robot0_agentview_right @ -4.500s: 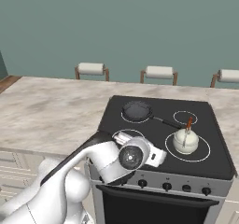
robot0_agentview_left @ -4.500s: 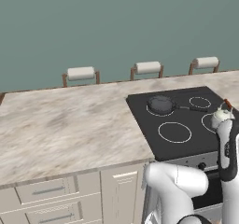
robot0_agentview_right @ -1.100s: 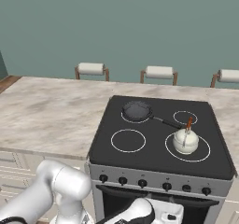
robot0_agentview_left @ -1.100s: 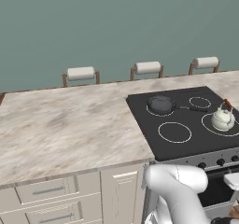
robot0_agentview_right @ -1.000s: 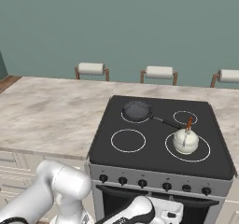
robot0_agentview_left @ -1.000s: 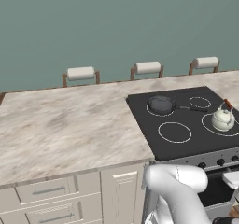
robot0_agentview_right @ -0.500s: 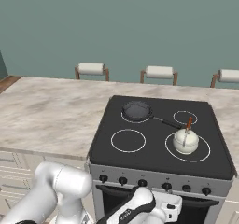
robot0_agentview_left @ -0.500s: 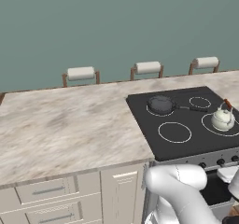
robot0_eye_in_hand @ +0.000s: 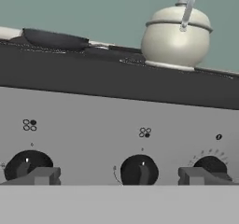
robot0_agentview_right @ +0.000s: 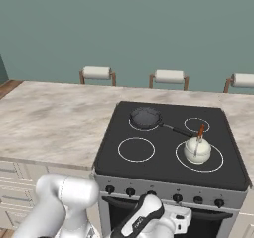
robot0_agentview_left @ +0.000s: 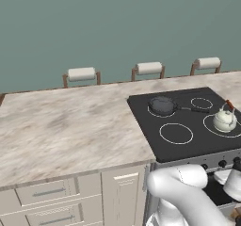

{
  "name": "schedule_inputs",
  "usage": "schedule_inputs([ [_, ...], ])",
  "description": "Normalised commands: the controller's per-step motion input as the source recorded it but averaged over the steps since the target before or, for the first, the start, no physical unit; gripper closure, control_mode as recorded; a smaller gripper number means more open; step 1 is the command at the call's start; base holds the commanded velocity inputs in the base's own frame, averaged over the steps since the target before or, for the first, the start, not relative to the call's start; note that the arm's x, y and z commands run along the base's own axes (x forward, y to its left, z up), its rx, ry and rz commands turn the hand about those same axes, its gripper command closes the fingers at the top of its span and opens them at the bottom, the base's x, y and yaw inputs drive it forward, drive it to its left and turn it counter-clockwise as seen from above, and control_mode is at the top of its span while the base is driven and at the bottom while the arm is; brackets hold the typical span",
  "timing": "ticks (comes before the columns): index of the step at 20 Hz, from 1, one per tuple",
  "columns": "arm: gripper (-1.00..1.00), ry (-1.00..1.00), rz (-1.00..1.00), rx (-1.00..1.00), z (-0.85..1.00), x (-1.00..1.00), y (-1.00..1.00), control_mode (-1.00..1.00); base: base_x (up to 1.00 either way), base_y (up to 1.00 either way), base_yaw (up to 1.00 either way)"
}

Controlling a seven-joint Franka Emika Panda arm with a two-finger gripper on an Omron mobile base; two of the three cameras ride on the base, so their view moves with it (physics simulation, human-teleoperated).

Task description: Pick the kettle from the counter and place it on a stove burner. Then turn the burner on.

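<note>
The cream-white kettle stands upright on the front right stove burner, a large white ring in the black glass. From the left base view the kettle sits in that same stove burner. My gripper is open, low in front of the stove's knob panel and level with the knobs. Its two dark fingertips flank the middle knob without touching it. The kettle rises above the panel, up and to the right. Marbled counter spreads left of the stove.
A dark frying pan with a long handle rests on the back left burner. Two more knobs sit left and right of the middle one. Three bar stools stand behind the counter.
In the right base view my hand has come down from over the stove top to low in front of the knob panel. The kettle and pan have not moved. The jaws stay open.
</note>
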Motion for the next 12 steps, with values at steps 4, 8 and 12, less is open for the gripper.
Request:
schedule_inputs([
  [4,-1.0,0.01,0.0,0.0,-0.22,0.13,0.0,-1.0,0.0,0.0,0.0],
  [8,-1.0,0.0,0.0,0.0,-0.02,0.24,0.0,-1.0,0.0,0.0,0.0],
  [12,-1.0,0.0,0.0,0.0,-0.01,0.28,-0.08,-1.0,0.0,0.0,0.0],
])
